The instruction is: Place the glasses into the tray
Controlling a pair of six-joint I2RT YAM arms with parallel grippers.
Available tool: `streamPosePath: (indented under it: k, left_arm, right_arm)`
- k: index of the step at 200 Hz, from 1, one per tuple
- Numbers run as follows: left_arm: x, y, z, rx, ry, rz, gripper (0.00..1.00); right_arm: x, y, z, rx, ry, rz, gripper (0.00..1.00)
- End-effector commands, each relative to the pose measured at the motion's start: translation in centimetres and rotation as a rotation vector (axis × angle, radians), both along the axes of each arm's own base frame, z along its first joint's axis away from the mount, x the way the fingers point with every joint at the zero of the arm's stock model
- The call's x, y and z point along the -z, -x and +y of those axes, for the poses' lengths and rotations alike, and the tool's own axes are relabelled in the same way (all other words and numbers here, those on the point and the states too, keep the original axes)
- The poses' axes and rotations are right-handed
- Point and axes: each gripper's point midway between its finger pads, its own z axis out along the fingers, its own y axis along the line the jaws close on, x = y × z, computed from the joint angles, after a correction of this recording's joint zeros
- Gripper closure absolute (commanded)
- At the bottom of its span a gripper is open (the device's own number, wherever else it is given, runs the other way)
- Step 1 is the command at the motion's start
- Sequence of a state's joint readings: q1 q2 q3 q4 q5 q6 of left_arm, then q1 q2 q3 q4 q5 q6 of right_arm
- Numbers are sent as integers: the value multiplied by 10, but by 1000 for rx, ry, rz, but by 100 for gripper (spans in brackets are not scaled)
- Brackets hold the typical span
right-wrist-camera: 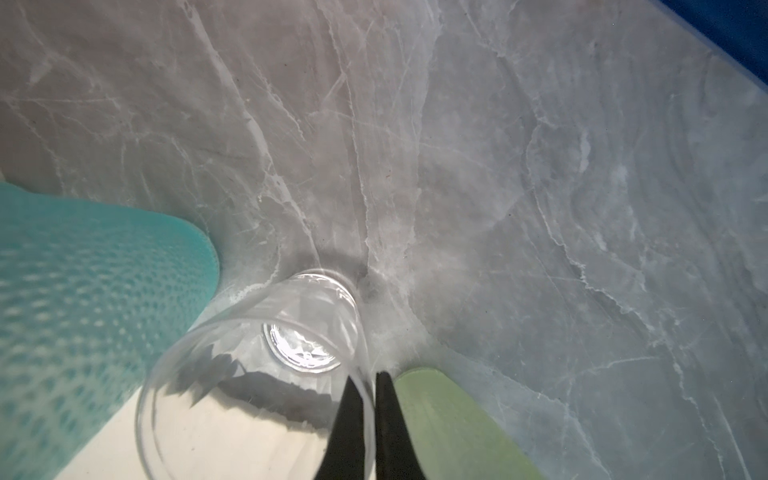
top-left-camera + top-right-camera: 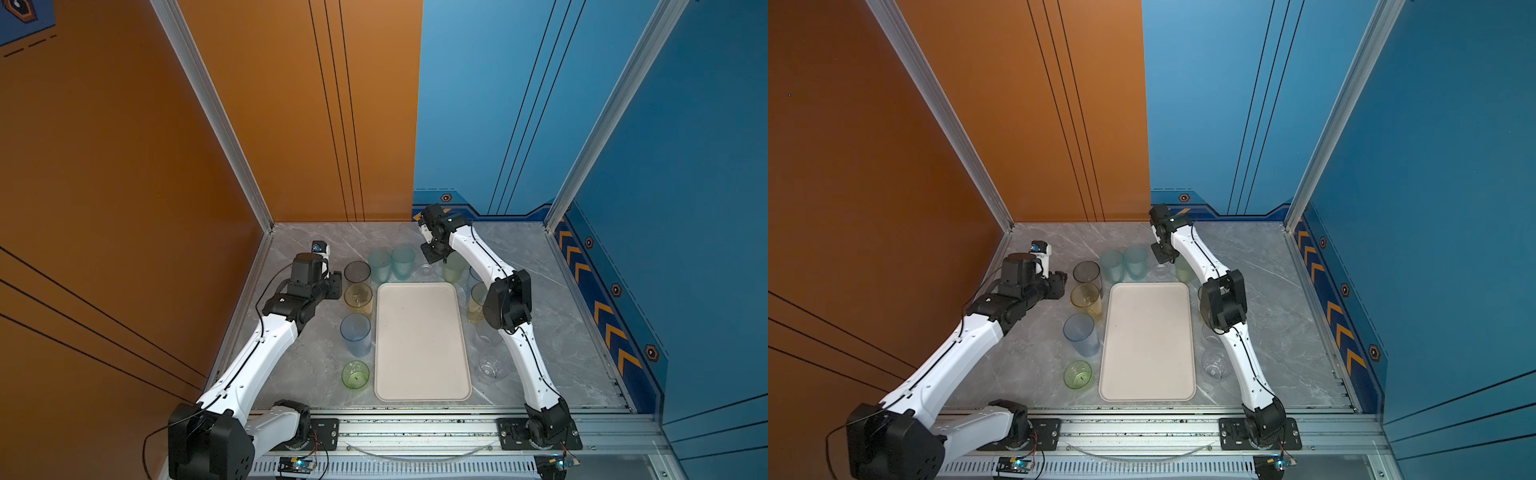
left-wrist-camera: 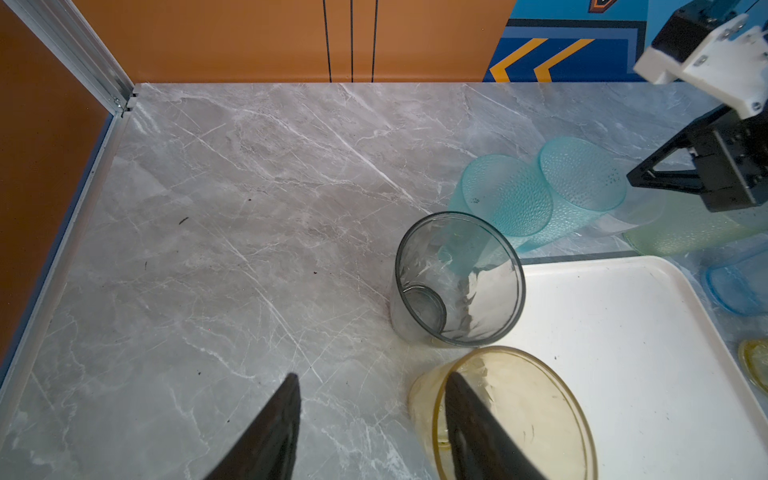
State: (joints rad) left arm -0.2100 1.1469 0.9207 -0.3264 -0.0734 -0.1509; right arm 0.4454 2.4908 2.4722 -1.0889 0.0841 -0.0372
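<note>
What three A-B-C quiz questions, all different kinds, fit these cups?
1. Where is the short green glass? A on the table beside the tray; B inside the tray; C stacked on another glass.
2. How many frosted teal glasses are there? A four; B one; C two.
3. What is the right gripper doing? A gaping open; B pinching the clear glass; C lifting the tray.
Answers: 1 A, it stands off the tray's near corner. 2 C, a pair stands beyond the tray's far edge. 3 B, its fingers squeeze the rim.
</note>
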Motion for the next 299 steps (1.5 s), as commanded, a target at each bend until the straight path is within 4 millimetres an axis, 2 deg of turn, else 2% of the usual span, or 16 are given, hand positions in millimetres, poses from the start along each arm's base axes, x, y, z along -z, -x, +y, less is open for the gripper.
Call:
streamPosePath:
  k: [1,45,77,93,101,106,123,167,185,192,198,224,230,233,240,299]
  left_arm:
    - [-6,-2,-2,6,-5,-12,44]
    - [-7,-1,0,-2,-21,-17,43]
    - [-9,0,3,-17,-36,-21,43]
    - [-10,1,4,-24,-42,-25,43]
    - [-10,1,5,-29,-45,-27,43]
    - [-11,1,5,-32,-46,-30,43]
    - [-12,0,7,-40,-49,-33,43]
    - [-15,-1,3,-31,-37,-36,43]
    - [-16,0,3,-28,-35,-38,43]
    - [-16,0,2,-27,-35,-36,43]
    - [-16,0,2,-26,-36,-38,43]
    - [-17,1,2,-25,-36,-41,43]
    - [-17,1,2,-25,-37,-40,43]
    - [-17,1,2,-24,-36,-41,43]
    - [-17,2,2,-23,-36,-40,43]
    - [-18,5,3,-22,-50,-43,43]
  right_arm:
    - [-45,1,-4,15,-21,-81,98]
    - [-78,7,-9,37,-33,-149,98]
    - [-115,18,-21,66,-32,-219,99]
    - [-134,31,-22,60,-48,-248,99]
    - [-135,39,-19,47,-48,-241,98]
    - [-150,47,-18,36,-59,-262,98]
    - [-156,69,-5,-20,-56,-253,98]
    - [-134,116,38,-136,-34,-174,98]
    - [-119,127,56,-171,-23,-144,98]
    - [-113,126,57,-167,-15,-136,98]
    - [-108,135,73,-199,-16,-129,98]
    - [-86,139,95,-222,-23,-91,98]
    - [-87,140,99,-224,-36,-94,98]
    - [-73,138,103,-226,-26,-72,98]
    - [-66,137,108,-224,-31,-60,98]
    - [-31,121,129,-189,-65,-23,98]
